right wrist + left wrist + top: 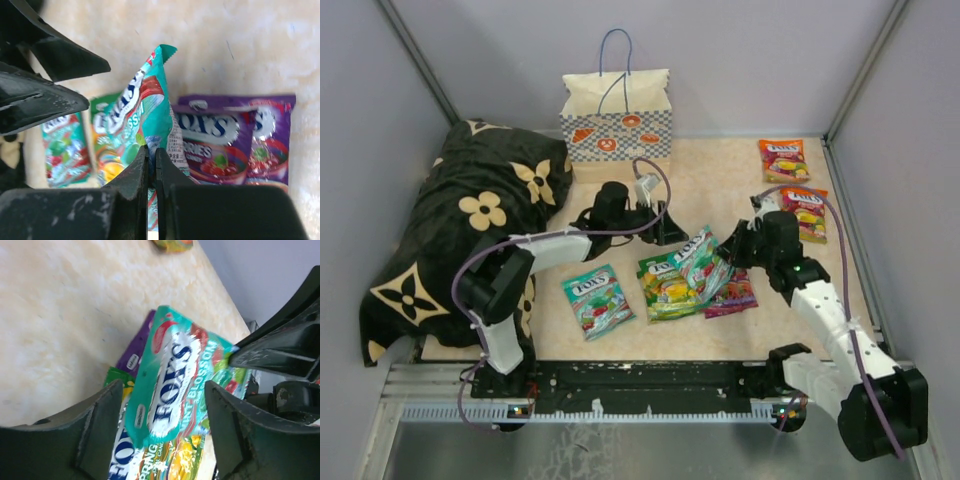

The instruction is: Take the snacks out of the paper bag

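A teal snack packet stands tilted up off the table, and my right gripper is shut on its right edge. In the left wrist view this teal packet lies between the spread fingers of my left gripper, which is open and does not touch it. Under it lie a green packet and a purple packet. Another teal packet lies flat to the left. Two orange packets lie at the far right. The paper bag stands upright at the back, apart from both grippers.
A black flower-patterned cushion fills the left side of the table. Grey walls close in the back and both sides. My left gripper and right gripper are close together near the table's middle.
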Motion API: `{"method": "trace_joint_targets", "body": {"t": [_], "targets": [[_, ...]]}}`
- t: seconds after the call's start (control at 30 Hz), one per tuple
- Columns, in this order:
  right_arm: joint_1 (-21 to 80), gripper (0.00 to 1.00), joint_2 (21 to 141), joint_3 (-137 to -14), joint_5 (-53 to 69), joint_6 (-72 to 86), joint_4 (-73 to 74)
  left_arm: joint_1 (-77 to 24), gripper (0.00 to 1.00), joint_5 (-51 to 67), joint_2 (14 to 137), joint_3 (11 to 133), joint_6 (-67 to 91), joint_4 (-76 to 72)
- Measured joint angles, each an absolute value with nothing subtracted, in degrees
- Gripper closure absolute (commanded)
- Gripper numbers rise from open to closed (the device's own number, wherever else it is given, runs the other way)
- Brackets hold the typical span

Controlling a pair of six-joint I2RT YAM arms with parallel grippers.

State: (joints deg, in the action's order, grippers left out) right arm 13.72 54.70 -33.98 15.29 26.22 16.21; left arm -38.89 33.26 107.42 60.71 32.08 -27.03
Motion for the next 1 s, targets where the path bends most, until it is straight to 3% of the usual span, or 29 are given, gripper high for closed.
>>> {"method": "trace_joint_targets", "body": {"t": [0.23,0.43,0.67,1.0], "targets": [[13.69,1.00,55.18,-47.97,17.28,27.35,16.47,-29.95,0.09,29.26,93.73,57.41,30.57,-23.24],[11.27,1.00,63.44,-54.65,18.44,30.04,8.19,-22.76,0.07,24.21,81.38,47.64,29.54,-18.59],[4.12,1.00,84.03,-60.84,18.92,36.36,-3.97,-23.68,0.08,18.44,71.68,35.59,28.25,-9.13],[2.37,1.00,115.18,-79.02,19.33,44.01,-16.82,-24.08,0.05,13.93,65.04,26.48,28.77,-0.93]]}}
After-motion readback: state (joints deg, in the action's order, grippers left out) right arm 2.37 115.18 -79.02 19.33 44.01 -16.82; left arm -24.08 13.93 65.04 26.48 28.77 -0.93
